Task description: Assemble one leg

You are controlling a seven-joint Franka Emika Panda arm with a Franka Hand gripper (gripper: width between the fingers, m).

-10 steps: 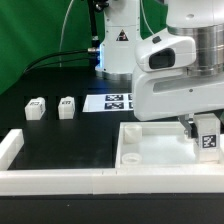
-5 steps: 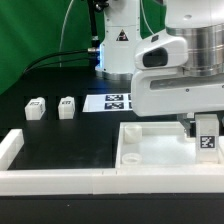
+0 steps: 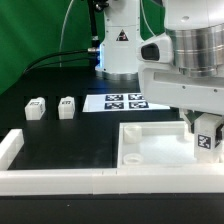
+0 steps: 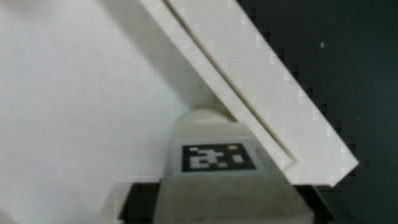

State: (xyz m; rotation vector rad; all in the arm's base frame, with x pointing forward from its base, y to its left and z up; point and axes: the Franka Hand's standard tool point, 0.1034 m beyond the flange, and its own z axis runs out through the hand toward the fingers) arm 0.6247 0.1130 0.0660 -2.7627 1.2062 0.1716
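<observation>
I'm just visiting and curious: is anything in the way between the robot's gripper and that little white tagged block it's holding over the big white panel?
Nothing visible: the gripper already has the leg between its fingers, over the white panel at the exterior view's right.

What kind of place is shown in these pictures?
Probably a robotics lab bench: a black table bordered by a white rail, a marker board lying on it, and tagged white legs, one in the arm's tool.
</observation>
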